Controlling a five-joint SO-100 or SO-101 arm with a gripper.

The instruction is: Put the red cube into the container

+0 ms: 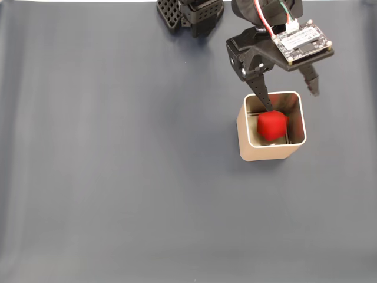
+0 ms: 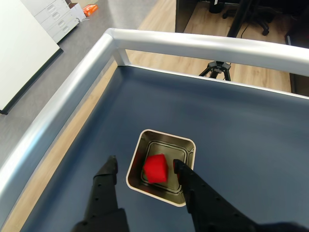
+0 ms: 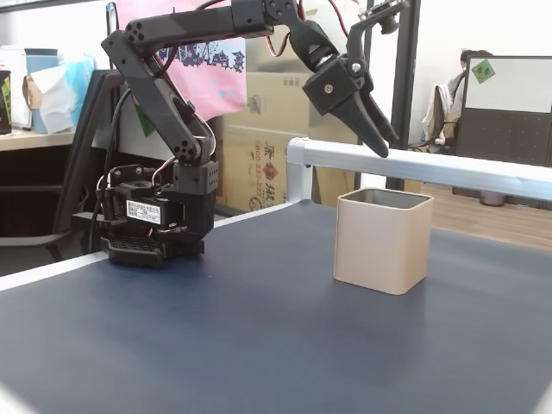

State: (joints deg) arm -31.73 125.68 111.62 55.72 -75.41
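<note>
1 matte red cube (image 2: 155, 168) inside shiny square container (image 2: 136, 158); claw (image 2: 145, 166) apart above.

Dark blue counter (image 1: 118, 177) with aluminium rail (image 2: 203, 46). Tripod (image 2: 216, 71) at 1 o'clock in wrist view; cardboard boxes (image 3: 263, 147) behind.

The light is soft and even with only faint shadows on the dark counter (image 1: 118, 177), the red cube (image 1: 272, 125) looks blurry from above, the tin's (image 2: 161, 166) inside shines, and the far room looks a bit fuzzy.
</note>
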